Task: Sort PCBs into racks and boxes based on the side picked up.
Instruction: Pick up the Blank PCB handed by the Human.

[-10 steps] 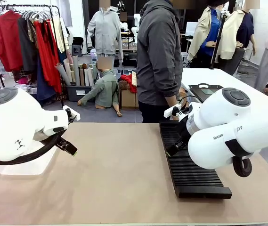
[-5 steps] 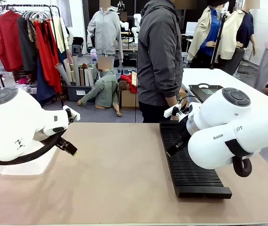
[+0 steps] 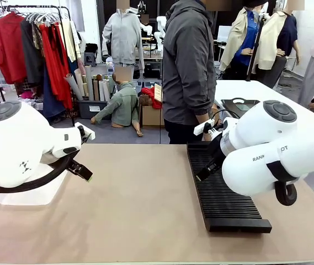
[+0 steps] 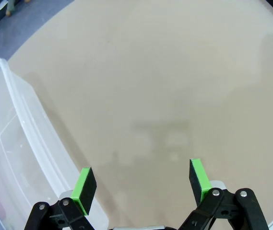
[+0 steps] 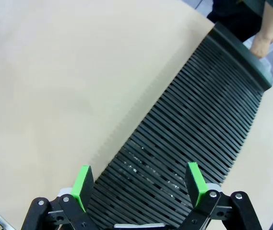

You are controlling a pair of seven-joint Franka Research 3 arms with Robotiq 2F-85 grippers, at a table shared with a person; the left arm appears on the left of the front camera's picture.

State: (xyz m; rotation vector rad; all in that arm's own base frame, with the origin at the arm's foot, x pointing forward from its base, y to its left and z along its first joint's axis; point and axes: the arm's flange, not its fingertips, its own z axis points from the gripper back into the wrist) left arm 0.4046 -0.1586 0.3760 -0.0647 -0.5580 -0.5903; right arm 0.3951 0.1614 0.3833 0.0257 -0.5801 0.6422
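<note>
Partly cropped: clear box [image 4: 34, 120] and black rack [image 5: 184, 124]; both arms' jaws apart, empty.

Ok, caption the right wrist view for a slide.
Open right tool above the black slotted rack; a person's hand at its far end.

Robot test bench set up inside garment studio or clothing showroom.
- Far left: clothes rail [image 3: 30, 8] hung with red and grey garments [image 3: 9, 47]. Beside it, fabric rolls [image 3: 90, 83] standing upright, dark bin [image 3: 90, 109] on floor.
- Far middle: cardboard box [image 3: 151, 117] on floor.
- Far right: white table [image 3: 245, 91].
- Near: tan table [image 3: 134, 204], left arm [image 3: 19, 146] and right arm [image 3: 272, 149] over it, both white. Black slotted rack [image 3: 223, 204] right of middle, clear tub [image 4: 11, 143] at left.
- Person [image 3: 187, 66] in grey jacket stands at far edge.
</note>
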